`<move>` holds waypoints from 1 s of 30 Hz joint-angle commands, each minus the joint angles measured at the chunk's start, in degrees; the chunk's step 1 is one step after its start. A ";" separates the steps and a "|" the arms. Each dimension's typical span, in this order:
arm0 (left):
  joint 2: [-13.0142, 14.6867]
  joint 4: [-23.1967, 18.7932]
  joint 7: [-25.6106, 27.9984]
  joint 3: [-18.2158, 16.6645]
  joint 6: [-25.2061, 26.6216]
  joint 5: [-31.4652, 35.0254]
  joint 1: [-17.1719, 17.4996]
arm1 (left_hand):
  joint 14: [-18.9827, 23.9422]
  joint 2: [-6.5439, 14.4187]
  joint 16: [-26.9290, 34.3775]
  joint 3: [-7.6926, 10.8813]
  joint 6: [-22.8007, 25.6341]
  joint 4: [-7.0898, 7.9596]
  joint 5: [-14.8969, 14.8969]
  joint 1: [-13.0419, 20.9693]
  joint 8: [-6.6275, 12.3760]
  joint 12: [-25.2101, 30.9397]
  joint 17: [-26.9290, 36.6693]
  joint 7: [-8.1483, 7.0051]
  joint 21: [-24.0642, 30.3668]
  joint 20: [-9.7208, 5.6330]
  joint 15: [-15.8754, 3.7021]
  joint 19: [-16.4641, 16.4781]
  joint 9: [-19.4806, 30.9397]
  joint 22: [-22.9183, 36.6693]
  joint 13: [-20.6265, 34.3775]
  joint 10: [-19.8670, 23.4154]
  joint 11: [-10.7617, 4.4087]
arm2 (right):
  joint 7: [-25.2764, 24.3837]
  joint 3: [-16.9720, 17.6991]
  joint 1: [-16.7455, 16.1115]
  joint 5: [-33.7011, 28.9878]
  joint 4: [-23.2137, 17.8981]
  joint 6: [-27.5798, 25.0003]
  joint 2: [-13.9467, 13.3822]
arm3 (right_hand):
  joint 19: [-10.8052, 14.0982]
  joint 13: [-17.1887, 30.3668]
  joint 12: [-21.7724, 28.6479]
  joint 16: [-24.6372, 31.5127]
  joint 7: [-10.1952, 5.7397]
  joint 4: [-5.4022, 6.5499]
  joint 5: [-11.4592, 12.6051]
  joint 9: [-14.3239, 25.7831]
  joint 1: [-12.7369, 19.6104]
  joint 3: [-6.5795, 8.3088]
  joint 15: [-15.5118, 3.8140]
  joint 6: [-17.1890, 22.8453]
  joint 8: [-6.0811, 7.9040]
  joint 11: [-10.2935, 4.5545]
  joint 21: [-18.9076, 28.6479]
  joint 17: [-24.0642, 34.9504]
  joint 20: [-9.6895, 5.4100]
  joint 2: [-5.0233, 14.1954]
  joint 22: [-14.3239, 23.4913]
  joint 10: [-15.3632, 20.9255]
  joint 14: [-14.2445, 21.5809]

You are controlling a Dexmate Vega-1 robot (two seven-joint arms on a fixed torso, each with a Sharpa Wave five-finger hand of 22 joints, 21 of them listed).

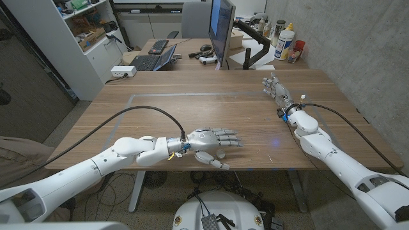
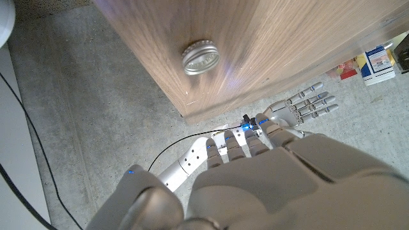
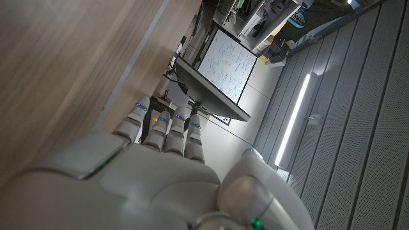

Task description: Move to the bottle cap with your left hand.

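1. Head view: the left hand (image 1: pixel 208 142) hovers over the near edge of the wooden table (image 1: pixel 211 96), palm down, fingers stretched out and slightly apart, thumb angled toward the table's front edge. It holds nothing.
2. Head view: the right hand (image 1: pixel 277 89) hovers toward the far right part of the table, fingers extended and spread, nothing in its grasp. It does not touch the tabletop; it is held edge-on above it.
3. Left wrist view: the bottle cap (image 2: pixel 200 57), a ribbed silver metal cap, lies on the wood near a table edge, close to the left hand's fingers (image 2: pixel 223 148). The right hand (image 2: pixel 300 108) also appears beyond, fingers open.
4. Head view: the cap can be seen on the table as a small round disc beside the left hand's thumb, toward the front centre of the table.
5. Right wrist view: the right hand's fingers (image 3: pixel 167 131) reach along the wood grain, straight and empty, with a monitor (image 3: pixel 227 61) beyond them.
6. Head view: behind the table stand a monitor (image 1: pixel 221 29), a laptop (image 1: pixel 153 61), a white shelf (image 1: pixel 77 32) and bottles (image 1: pixel 284 41).
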 commanded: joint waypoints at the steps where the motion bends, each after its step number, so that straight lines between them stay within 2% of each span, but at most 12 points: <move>1: 1.30 -0.86 0.28 0.23 1.37 0.29 1.05 | -0.51 0.53 0.35 -0.14 -0.43 -0.02 0.68 0.41 0.12 0.07 0.12 -0.21 0.15 -4.03 -7.32 -0.15 0.17 0.26 0.28 -0.52 -0.46 | 0.10 -0.49 0.78 -0.40 1.32 -0.06 0.38 | 0.60 0.20 -0.12 0.22 0.02 0.48 0.30 0.09 0.09 -0.10 0.00 -0.15 0.16 0.30 -0.11 0.00 0.09 0.85 0.19 -0.09 -0.04; 12: 1.14 -0.52 0.06 0.73 1.73 0.77 0.95 | -0.42 0.60 0.59 -0.13 -0.59 -0.28 0.94 1.06 0.31 0.31 0.13 -0.25 0.26 -4.02 -7.29 -0.27 0.18 0.26 0.31 -0.61 -0.34 | 0.42 -0.50 1.12 -0.40 2.06 0.48 0.41 | 0.69 0.20 -0.14 0.23 0.07 0.51 0.29 0.10 0.07 -0.11 -0.01 -0.15 0.17 0.27 -0.24 0.00 0.09 0.87 0.20 -0.15 -0.01; 18: 0.96 0.71 -0.04 1.45 1.49 1.40 0.24 | -0.79 0.85 0.54 -0.01 -0.68 -0.41 1.12 1.50 0.40 0.28 0.14 -0.34 0.30 -4.05 -7.40 -0.39 0.19 0.27 0.32 -1.02 -0.53 | 0.02 -0.36 0.48 -0.36 0.96 -0.11 -0.15 | 0.72 0.20 -0.14 0.23 0.04 0.53 0.29 0.10 0.07 -0.11 0.00 -0.14 0.18 0.12 -0.33 0.00 0.10 0.87 0.20 -0.16 -0.02; 23: 1.20 1.30 0.34 1.90 0.86 1.78 -0.32 | -1.36 1.17 0.46 0.12 -0.68 -0.58 1.35 2.05 0.57 0.34 0.16 -0.70 0.28 -4.41 -7.69 -0.76 0.21 0.28 0.35 -1.38 -1.33 | -0.03 -0.39 0.30 -0.42 0.55 -0.31 -0.32 | 0.76 0.20 -0.14 0.20 0.01 0.53 0.30 0.10 0.07 -0.11 0.06 -0.17 0.17 0.27 -0.38 0.00 0.12 0.87 0.20 -0.14 -0.07; 30: 1.40 1.31 1.54 2.02 1.31 2.31 -0.18 | -1.84 1.48 0.40 0.23 -1.14 -0.68 1.52 2.43 0.51 0.23 0.18 -0.80 0.25 -4.72 -7.86 -1.10 0.23 0.30 0.39 -2.12 -1.48 | -0.11 -0.53 0.38 -0.73 0.36 -0.48 -0.46 | 0.82 0.20 -0.12 0.18 0.06 0.54 0.30 0.10 0.08 -0.11 0.06 -0.18 0.17 0.32 -0.46 0.00 0.08 0.86 0.20 -0.09 -0.13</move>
